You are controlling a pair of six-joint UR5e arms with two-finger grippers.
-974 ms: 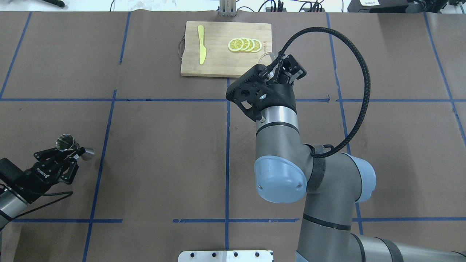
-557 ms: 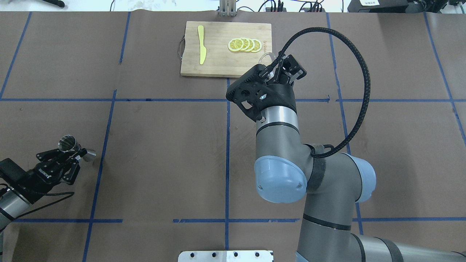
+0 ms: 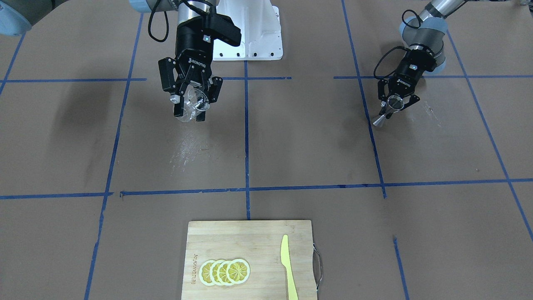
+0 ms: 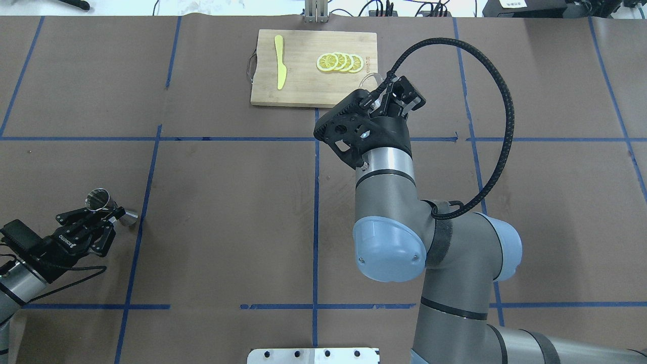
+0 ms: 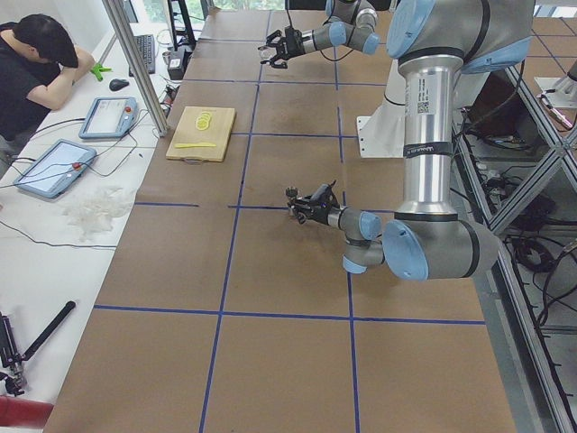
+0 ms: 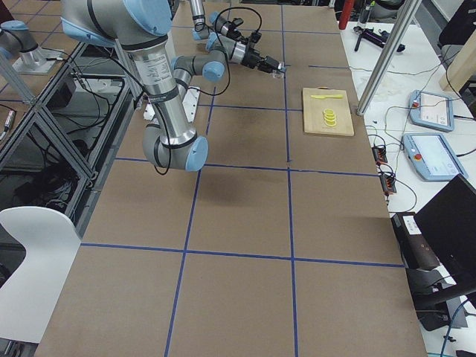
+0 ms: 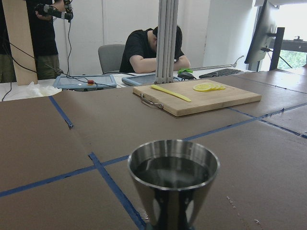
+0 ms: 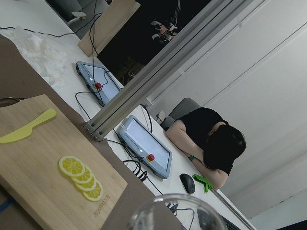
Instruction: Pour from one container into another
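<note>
- The left gripper (image 4: 108, 213) clasped the small steel jigger (image 7: 172, 184) at its narrow waist, its 2 black fingers closed around the hourglass shape. The polished upper cone stood above the jaws and the lower cone flared out below them.
- Seen from the left wrist, the jigger stood upright just ahead of the jaws, its round rim thin and bright, its inside dark and mirror-like. Its base did not touch the table (image 4: 227, 202).
- The right gripper (image 3: 190, 112) held the clear cup (image 3: 192, 102) pinched between its 2 fingers, raised above the table. The short glassy cylinder was tilted, its round mouth pointing out past the fingertips, away from the robot's base.
- The 2 vessels were well apart, each at its own side of the table.
- Brown matte paper crossed by blue tape lines covered the table; pale speckled marks (image 3: 183, 150) showed on the paper just beyond the right jaws.
- Farther out ahead of the right jaws lay a rectangular bamboo cutting board (image 4: 303, 86) with a wire handle. It carried 4 overlapping lemon slices (image 4: 339, 62) and a flat yellow knife (image 4: 279, 61).
</note>
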